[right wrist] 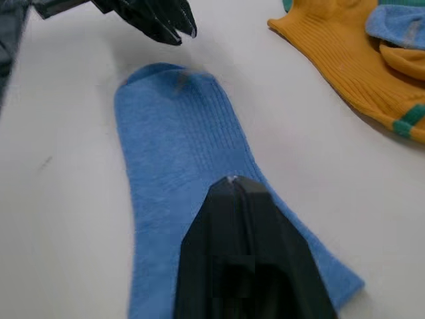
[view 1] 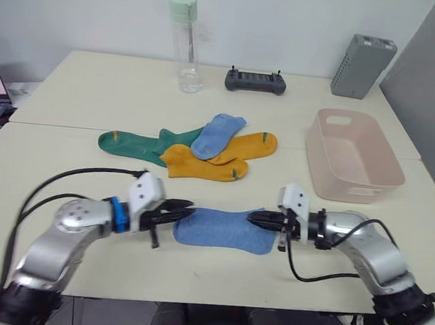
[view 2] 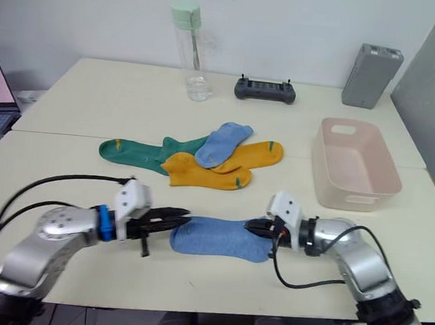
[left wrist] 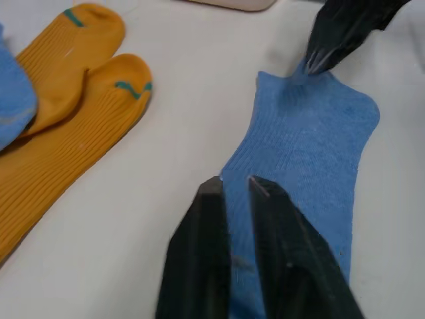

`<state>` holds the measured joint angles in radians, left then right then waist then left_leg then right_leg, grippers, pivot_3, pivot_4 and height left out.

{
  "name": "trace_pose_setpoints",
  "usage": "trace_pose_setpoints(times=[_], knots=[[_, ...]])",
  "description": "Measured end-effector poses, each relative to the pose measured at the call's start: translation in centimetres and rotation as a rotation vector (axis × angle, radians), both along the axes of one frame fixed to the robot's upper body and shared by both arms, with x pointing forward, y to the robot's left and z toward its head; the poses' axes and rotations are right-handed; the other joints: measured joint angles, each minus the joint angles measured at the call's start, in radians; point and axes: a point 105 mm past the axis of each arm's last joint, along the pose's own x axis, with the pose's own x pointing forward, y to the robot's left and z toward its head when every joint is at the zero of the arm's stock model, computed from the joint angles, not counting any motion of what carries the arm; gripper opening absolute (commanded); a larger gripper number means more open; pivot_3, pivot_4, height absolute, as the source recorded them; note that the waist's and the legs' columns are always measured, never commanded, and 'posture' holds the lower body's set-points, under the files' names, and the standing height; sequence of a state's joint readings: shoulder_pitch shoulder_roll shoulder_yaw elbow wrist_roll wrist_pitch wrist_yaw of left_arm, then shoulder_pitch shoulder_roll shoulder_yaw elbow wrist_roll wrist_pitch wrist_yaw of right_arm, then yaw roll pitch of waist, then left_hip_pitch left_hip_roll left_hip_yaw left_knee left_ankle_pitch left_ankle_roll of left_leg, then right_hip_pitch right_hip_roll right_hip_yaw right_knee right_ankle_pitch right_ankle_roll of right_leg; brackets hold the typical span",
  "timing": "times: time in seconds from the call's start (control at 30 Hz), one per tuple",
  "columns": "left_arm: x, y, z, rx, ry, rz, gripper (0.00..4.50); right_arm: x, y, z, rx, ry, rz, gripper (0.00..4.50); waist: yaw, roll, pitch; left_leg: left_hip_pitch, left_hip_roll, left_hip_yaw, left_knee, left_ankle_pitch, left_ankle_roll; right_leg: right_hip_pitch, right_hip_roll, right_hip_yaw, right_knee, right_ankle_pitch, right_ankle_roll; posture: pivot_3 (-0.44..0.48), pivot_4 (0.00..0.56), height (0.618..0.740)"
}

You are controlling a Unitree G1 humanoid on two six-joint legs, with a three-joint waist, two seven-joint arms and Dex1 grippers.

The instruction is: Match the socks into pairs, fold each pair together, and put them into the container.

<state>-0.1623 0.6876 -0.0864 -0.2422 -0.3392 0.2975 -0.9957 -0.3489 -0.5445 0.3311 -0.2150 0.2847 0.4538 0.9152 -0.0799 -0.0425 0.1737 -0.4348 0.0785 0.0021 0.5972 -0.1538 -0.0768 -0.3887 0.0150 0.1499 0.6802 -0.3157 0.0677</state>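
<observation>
**Desk stock: one blue sock held at one end**

Item 1. Light blue sock, flat on the near part of the desk, lying between the two grippers. The left gripper was at its one end, jaws nearly together with a narrow gap, tips over the sock's edge. The right gripper was at the opposite end, jaws together and pinching the fabric there.

Item 2. Second light blue sock, lying on top of the heap further back.

Item 3. Two mustard yellow socks, overlapping, green marks near the toes.

Item 4. Dark green socks, partly under the yellow ones, yellow mark at the toe end.

Item 5. Pale pink container, on the right side of the desk, well apart from the heap; nothing inside it.

Item 6. Clear bottle with a pale green cap, dark controller and grey ribbed box, along the far edge.

No brand, label or legible writing was seen on any item.
</observation>
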Motion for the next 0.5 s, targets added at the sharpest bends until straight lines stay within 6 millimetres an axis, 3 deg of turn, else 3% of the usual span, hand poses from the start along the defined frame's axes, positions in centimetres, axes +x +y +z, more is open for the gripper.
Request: trace_pose_setpoints(times=[0.07,0.17,0.37,0.5], knots=[[-0.1,-1.6,-1.6,0.035,0.005,-0.061,0.04,0.0,0.8,-1.4,-0.023,-0.008,0.023,0.00,-0.001,0.000,0.000,0.000,0.000,0.000,0.000,0.000,0.000,0.000,0.000,0.000,0.000,0.001,0.002,0.000,0.150,0.740],[0.2,-0.8,-3.8,0.097,0.029,-0.052,0.04,0.5,-0.5,-2.9,-0.040,0.003,-0.013,0.00,0.000,0.000,0.000,0.000,0.000,0.000,-0.002,0.000,0.000,0.000,0.000,0.000,0.000,0.001,0.001,0.000,0.150,0.740],[1.0,0.7,-3.7,0.100,-0.012,-0.013,0.04,0.2,-5.0,-3.0,-0.076,-0.013,-0.084,0.00,0.008,0.000,0.000,0.001,0.000,-0.001,-0.002,0.000,0.000,0.001,0.000,0.000,0.000,0.001,0.003,0.000,0.150,0.740],[0.3,2.3,-3.2,0.092,0.006,-0.004,0.04,-1.2,-5.7,-2.5,-0.035,0.038,-0.079,0.00,0.006,0.000,0.000,0.001,0.001,-0.001,-0.002,0.000,0.000,0.001,0.000,0.000,0.001,0.001,0.002,0.000,0.150,0.740]])
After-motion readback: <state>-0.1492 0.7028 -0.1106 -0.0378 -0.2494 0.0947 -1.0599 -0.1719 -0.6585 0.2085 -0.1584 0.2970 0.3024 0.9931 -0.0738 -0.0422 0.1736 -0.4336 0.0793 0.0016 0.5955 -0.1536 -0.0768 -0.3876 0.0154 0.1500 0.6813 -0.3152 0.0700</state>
